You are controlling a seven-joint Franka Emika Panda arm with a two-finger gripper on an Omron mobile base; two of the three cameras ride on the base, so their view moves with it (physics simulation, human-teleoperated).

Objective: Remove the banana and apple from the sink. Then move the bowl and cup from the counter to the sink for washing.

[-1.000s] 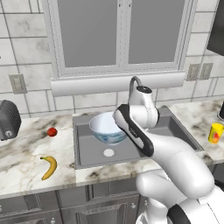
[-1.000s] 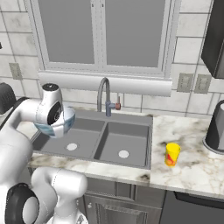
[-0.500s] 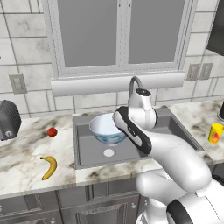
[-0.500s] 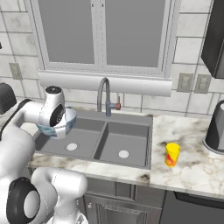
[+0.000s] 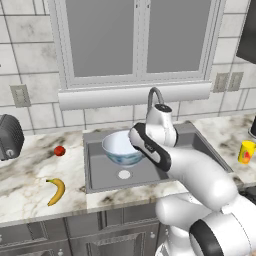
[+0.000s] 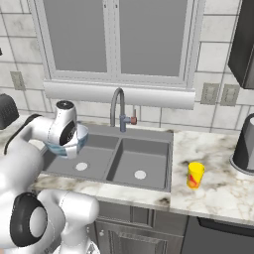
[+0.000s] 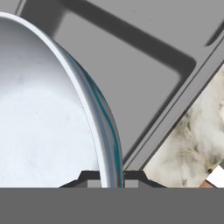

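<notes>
Fingers [image 7: 89,181] pinch the bowl [image 5: 120,146] rim above the sink [image 5: 100,172]; no writing legible.

The white marble countertop with grey-brown veining [image 5: 30,192] runs across the lower frame. At lower left lie a curved yellow banana [image 5: 56,191] and, above it, a small red apple [image 5: 59,150] (well apart). At right stands a yellow cup [image 5: 246,152].

I see the bowl [image 5: 121,147] above the left basin of the sink [image 5: 100,172], over its back half, its rim pinched between the gripper's [image 7: 110,177] fingers. On the counter [image 5: 25,192] left of the sink, the apple [image 5: 59,150] lies toward the back and the banana [image 5: 56,190] near the front edge. The cup [image 6: 194,174] stands on the counter just right of the sink, toward the front.
</notes>
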